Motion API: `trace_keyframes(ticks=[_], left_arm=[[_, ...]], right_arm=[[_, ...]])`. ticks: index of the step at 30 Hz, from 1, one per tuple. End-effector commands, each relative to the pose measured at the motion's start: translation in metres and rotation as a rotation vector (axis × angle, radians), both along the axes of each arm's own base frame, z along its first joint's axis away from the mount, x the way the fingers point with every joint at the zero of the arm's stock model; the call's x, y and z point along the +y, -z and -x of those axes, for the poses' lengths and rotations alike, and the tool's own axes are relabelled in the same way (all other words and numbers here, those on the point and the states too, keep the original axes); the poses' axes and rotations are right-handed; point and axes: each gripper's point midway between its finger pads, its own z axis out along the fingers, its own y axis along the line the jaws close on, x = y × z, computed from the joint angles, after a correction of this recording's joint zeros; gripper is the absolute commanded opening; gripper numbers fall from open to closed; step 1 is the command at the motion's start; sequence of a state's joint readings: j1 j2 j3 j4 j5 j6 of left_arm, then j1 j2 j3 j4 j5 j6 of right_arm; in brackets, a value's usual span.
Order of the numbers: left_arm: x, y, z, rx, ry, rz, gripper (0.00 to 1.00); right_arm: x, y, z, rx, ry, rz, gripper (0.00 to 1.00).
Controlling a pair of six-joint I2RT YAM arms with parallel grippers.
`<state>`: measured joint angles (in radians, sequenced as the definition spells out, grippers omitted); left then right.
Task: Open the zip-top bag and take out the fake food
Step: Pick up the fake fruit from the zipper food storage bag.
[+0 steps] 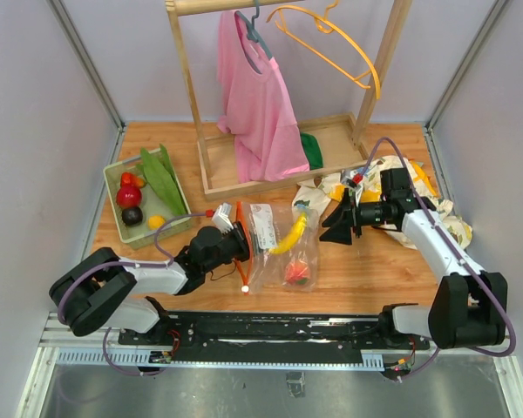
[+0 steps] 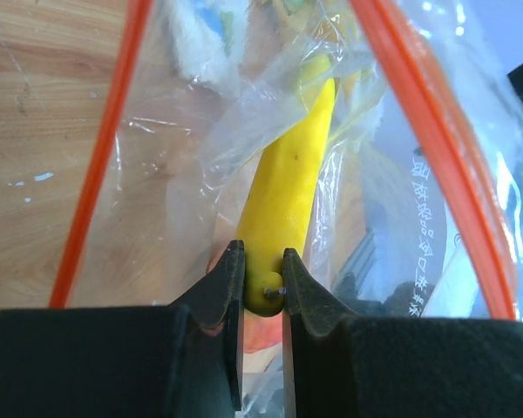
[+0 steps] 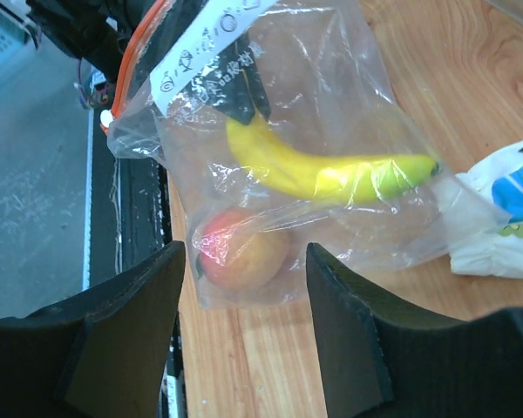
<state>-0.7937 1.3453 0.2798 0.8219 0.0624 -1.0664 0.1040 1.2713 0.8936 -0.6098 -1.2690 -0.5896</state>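
Both fingers of the left gripper point(image 2: 263, 266) clamp the tip of the yellow banana point(image 2: 292, 174), reaching through the open mouth of the zip-top bag point(image 2: 183, 131) around them, likely to draw it out; opposite, the right gripper point(image 3: 248, 252) hovers spread, empty.

Zip-top bag point(image 3: 322, 87) clear, zipper strip point(image 2: 98, 152) orange-red; banana point(image 3: 331, 174) yellow; peach point(image 3: 240, 252) reddish-orange; shirt point(image 1: 257, 104) pink.

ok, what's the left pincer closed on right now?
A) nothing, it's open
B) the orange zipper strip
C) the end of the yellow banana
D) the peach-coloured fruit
C: the left wrist view shows the left pincer reaching into the mouth of the zip-top bag, its jaws nipped on the end of the banana.
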Motion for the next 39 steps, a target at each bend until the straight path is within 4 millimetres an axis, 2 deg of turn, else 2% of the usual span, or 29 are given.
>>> trace_keyframes(ticks=[1, 5, 9, 14, 21, 28, 31, 33, 35, 38, 39], left_arm=[[-0.004, -0.023, -0.004, -0.046, -0.022, 0.086, 0.0], [-0.001, -0.022, -0.005, -0.037, -0.04, 0.103, 0.0], [-0.002, -0.025, -0.006, -0.027, -0.049, 0.135, 0.0], [-0.007, -0.031, -0.008, -0.028, -0.041, 0.172, 0.0], [-0.012, -0.03, -0.008, -0.025, -0.024, 0.179, 0.0], [-0.019, -0.027, -0.011, -0.025, -0.005, 0.167, 0.0], [-0.021, -0.024, -0.011, -0.022, -0.001, 0.16, 0.0], [-0.021, -0.023, -0.012, -0.021, -0.001, 0.158, 0.0], [-0.021, -0.021, -0.012, -0.019, -0.002, 0.154, 0.0], [-0.021, -0.021, -0.012, -0.017, -0.003, 0.147, 0.0], [-0.02, -0.019, -0.012, -0.015, -0.004, 0.14, 0.0]], right_arm=[[-0.001, -0.01, -0.007, 0.088, 0.062, -0.082, 0.59], [-0.001, -0.005, -0.004, 0.098, 0.067, -0.082, 0.65], [-0.004, 0.007, -0.01, 0.159, 0.132, -0.07, 0.77], [-0.01, 0.043, -0.03, 0.299, 0.313, -0.015, 0.99], [-0.011, 0.08, -0.04, 0.493, 0.4, 0.012, 0.99], [0.009, 0.103, -0.031, 0.597, 0.335, 0.05, 0.99], [0.014, 0.112, -0.029, 0.614, 0.33, 0.091, 0.93], [0.018, 0.116, -0.027, 0.636, 0.322, 0.098, 0.81], [0.021, 0.116, -0.028, 0.647, 0.308, 0.092, 0.64], [0.023, 0.111, -0.034, 0.648, 0.295, 0.075, 0.28], [0.023, 0.108, -0.037, 0.644, 0.291, 0.069, 0.18]])
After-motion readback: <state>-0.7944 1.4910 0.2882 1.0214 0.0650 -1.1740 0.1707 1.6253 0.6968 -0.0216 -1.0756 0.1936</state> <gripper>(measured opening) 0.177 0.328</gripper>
